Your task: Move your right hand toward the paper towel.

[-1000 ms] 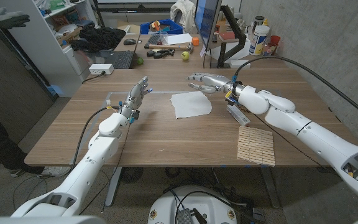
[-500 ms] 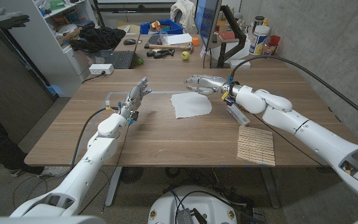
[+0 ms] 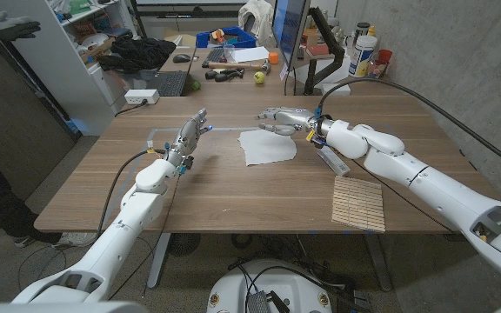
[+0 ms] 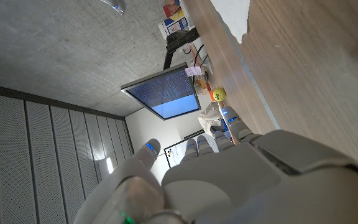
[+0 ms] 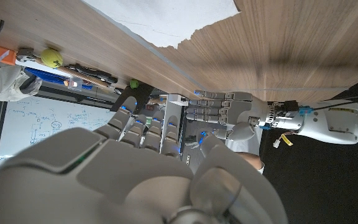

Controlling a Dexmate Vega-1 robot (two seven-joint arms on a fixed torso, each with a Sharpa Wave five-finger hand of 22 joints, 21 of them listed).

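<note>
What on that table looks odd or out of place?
Little stands out. The paper towel lies loose on the wooden table, askew to its edges, with one ragged, torn-looking side in the right wrist view. The slatted mat near the front edge also sits slightly skewed.

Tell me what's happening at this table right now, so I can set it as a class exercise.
A two-armed robot is working at a wooden table. Its right hand hovers at the far edge of a white paper towel lying in the middle, fingers apart and holding nothing. Its left hand is raised to the towel's left, also holding nothing. A slatted wooden mat lies near the right arm. The towel does not look gripped yet.
</note>
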